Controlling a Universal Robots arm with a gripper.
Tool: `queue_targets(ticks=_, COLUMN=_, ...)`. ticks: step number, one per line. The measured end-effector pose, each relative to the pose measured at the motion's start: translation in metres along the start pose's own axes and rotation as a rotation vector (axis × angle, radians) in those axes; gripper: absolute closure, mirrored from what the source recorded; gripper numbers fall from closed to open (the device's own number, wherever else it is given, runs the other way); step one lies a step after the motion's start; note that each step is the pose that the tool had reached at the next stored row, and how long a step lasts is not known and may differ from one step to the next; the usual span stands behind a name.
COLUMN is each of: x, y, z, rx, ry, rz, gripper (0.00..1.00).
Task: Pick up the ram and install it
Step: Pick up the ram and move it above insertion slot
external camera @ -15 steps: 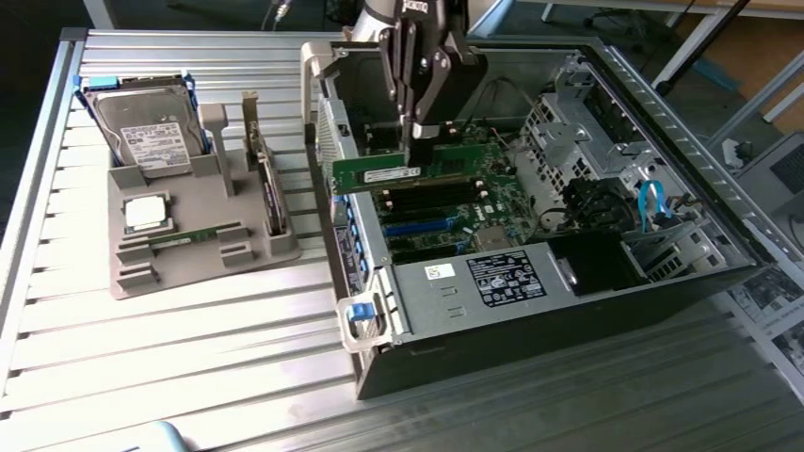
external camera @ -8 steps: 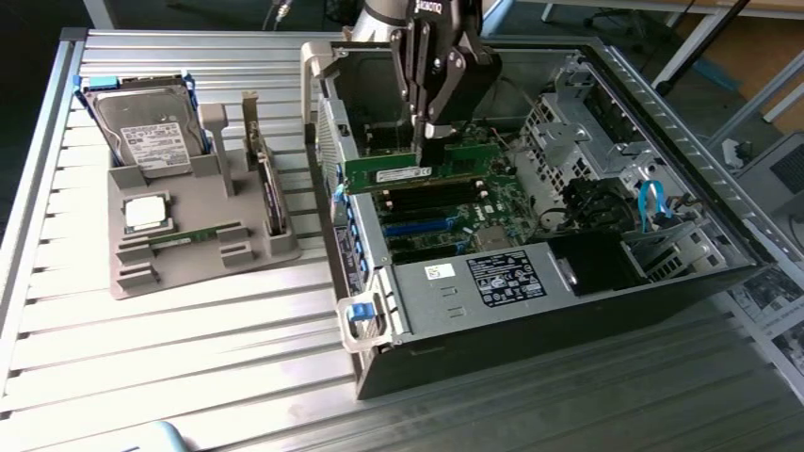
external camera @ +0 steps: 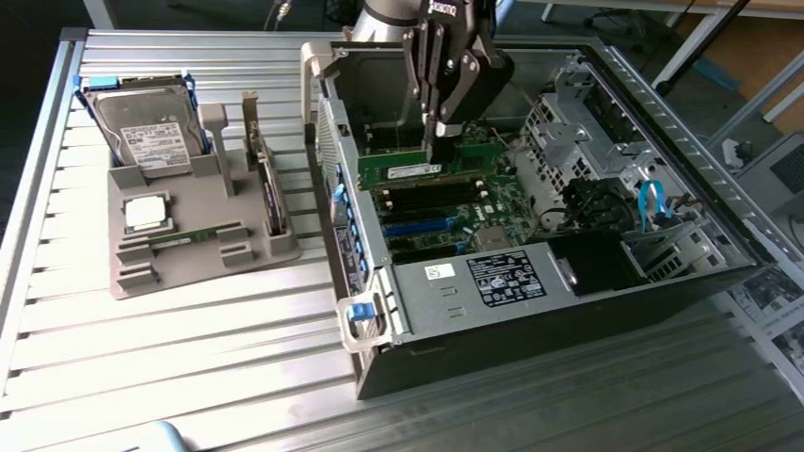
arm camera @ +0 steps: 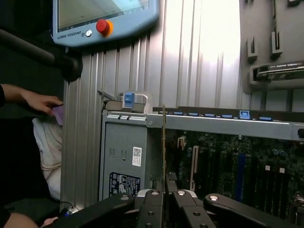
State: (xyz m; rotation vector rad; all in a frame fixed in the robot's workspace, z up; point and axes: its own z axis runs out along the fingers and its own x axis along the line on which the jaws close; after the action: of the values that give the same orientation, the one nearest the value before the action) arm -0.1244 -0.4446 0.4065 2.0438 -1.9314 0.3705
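Note:
My gripper (external camera: 442,149) is shut on the ram (external camera: 412,171), a long green stick that hangs level just above the motherboard's memory slots (external camera: 434,200) inside the open computer case (external camera: 434,306). In the wrist view the ram (arm camera: 164,142) runs edge-on as a thin line out from between the black fingers (arm camera: 151,202) of the gripper (arm camera: 165,194), over the motherboard (arm camera: 228,166). A second, matching ram stick (external camera: 195,235) lies in the grey holder (external camera: 251,256) on the exterior view's left.
The grey holder also carries a hard drive (external camera: 149,127), a square silver CPU (external camera: 147,212) and an upright card (external camera: 267,193). The case walls (external camera: 329,141) are well clear of the gripper. A teach pendant (arm camera: 102,19) and a person's hand (arm camera: 40,101) lie beside the case.

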Motion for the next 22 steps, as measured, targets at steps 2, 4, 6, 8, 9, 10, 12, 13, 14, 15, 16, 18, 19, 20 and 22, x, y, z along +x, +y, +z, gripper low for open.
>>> queue_targets(ticks=2, x=0.0, y=-0.0029, z=0.0001, rx=0.0011, ry=-0.0213, rz=0.0, gripper=0.87)
queue_targets(ticks=4, x=0.0, y=-0.0057, z=0.0003, rx=0.0024, ry=-0.0418, rz=-0.001, gripper=0.87)
queue_targets(ticks=6, x=0.0, y=-0.0087, z=0.0005, rx=0.0037, ry=-0.0638, rz=-0.001, gripper=0.87)
queue_targets(ticks=8, x=0.0, y=-0.011, z=0.0008, rx=0.0046, ry=-0.08, rz=-0.001, gripper=0.87)
queue_targets(ticks=9, x=0.0, y=-0.0122, z=0.0009, rx=0.0052, ry=-0.089, rz=-0.002, gripper=0.87)
queue_targets(ticks=10, x=0.0, y=-0.0134, z=0.001, rx=0.0058, ry=-0.0978, rz=-0.002, gripper=0.87)
queue_targets(ticks=12, x=0.0, y=-0.0162, z=0.0012, rx=0.0067, ry=-0.1154, rz=-0.002, gripper=0.87)
queue_targets(ticks=13, x=0.0, y=-0.0177, z=0.0013, rx=0.0072, ry=-0.124, rz=-0.002, gripper=0.87)
queue_targets(ticks=14, x=0.0, y=-0.0191, z=0.0013, rx=0.0076, ry=-0.1315, rz=-0.002, gripper=0.87)
queue_targets(ticks=15, x=0.0, y=-0.0205, z=0.0014, rx=0.0081, ry=-0.1388, rz=-0.002, gripper=0.87)
queue_targets(ticks=16, x=0.0, y=-0.0217, z=0.0014, rx=0.0085, ry=-0.1456, rz=-0.002, gripper=0.87)
queue_targets(ticks=18, x=0.001, y=-0.0241, z=0.0015, rx=0.0092, ry=-0.1576, rz=-0.003, gripper=0.87)
queue_targets(ticks=19, x=0.001, y=-0.0257, z=0.0015, rx=0.0096, ry=-0.1651, rz=-0.003, gripper=0.87)
queue_targets(ticks=20, x=0.001, y=-0.027, z=0.0016, rx=0.0099, ry=-0.1714, rz=-0.003, gripper=0.87)
queue_targets(ticks=22, x=0.001, y=-0.0308, z=0.0016, rx=0.0112, ry=-0.1911, rz=-0.003, gripper=0.87)
